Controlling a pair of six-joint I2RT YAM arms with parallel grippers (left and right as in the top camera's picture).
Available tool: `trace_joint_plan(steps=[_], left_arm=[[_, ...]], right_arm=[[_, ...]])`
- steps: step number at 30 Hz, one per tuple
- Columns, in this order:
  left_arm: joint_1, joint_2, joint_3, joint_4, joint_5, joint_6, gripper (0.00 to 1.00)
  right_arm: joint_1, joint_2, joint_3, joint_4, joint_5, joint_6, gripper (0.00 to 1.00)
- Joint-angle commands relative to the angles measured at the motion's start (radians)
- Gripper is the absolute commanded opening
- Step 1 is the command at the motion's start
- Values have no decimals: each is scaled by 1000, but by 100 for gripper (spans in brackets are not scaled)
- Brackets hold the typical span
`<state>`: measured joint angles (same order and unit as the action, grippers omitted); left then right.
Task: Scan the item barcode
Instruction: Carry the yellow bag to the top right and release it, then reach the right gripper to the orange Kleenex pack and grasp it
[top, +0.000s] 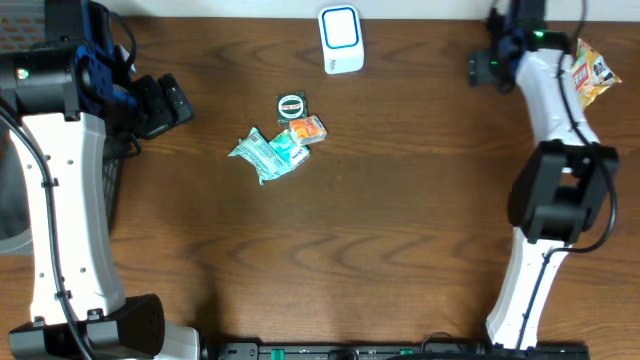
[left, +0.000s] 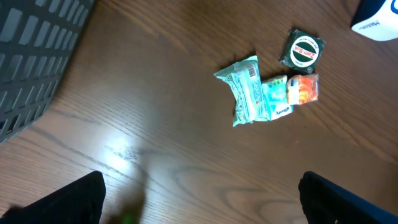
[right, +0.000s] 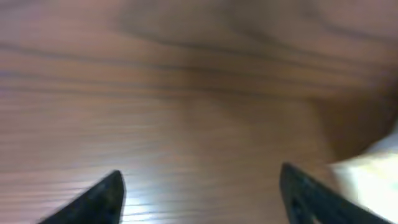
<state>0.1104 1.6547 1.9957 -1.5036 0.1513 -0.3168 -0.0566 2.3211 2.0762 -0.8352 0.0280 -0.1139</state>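
Note:
A white and blue barcode scanner (top: 340, 40) stands at the table's far edge, its corner also showing in the left wrist view (left: 379, 18). A small pile of items lies mid-table: a square green and black packet (top: 291, 106) (left: 302, 48), an orange packet (top: 309, 129) (left: 303, 88) and pale green packets (top: 265, 151) (left: 245, 90). A yellow snack bag (top: 590, 72) lies at the far right. My left gripper (top: 168, 105) (left: 200, 186) is open, left of the pile. My right gripper (top: 484, 68) (right: 200, 175) is open over bare wood, nothing between its fingers.
A dark mesh basket (left: 31, 56) sits at the table's left edge beside the left arm. Something pale and blurred (right: 373, 180) shows at the right edge of the right wrist view. Bare wood (top: 400, 230) covers the table's near half.

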Motion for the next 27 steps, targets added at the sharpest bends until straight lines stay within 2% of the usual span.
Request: trace_joint_plan(steps=[1,2,3,5,6,7,8,10,12,14,15,17,20,24,27], left_arm=[[2,-8,8,-3,-5,2,98],[2,-8,8,-3,-5,2,98],[2,-8,8,-3,-5,2,98],[2,-8,8,-3,-5,2,98],[2,-8,8,-3,-5,2,98],[2,-8,8,-3,-5,2,98],[2,-8,8,-3,-5,2,98],[2,-8,8,-3,-5,2,98],[2,-8,8,-3,-5,2,98],[2,-8,8,-3,-5,2,98],[2,-8,8,-3,-5,2,98],[2,-8,8,-3,-5,2,98],[2,-8,8,-3,-5,2,98],[2,-8,8,-3,-5,2,98],[2,-8,8,-3,-5,2,98]], right_arm=[[65,-36,5,-6,-98,57,55],[77,-36,5,-3,-75,58,45],[95,-36,5,2,-34,60,29],[115,-36,5,3,-27,132,18],[122,-36,5,0,-53,154,22],[135,-36,5,-13,-142,173,41],[146,-36,5,-28,-239,173,64],[177,-35,5,-70,-459,172,78],[210,-36,5,-105,-575,152,78],[253,-35,4,-124,-639,140,68],[290,-30,1,-119,-641,143,58],[338,-24,1,-101,-636,143,51],[426,-10,1,-47,-606,155,53],[538,8,1,34,-358,342,49],[605,21,1,55,-158,443,62]])
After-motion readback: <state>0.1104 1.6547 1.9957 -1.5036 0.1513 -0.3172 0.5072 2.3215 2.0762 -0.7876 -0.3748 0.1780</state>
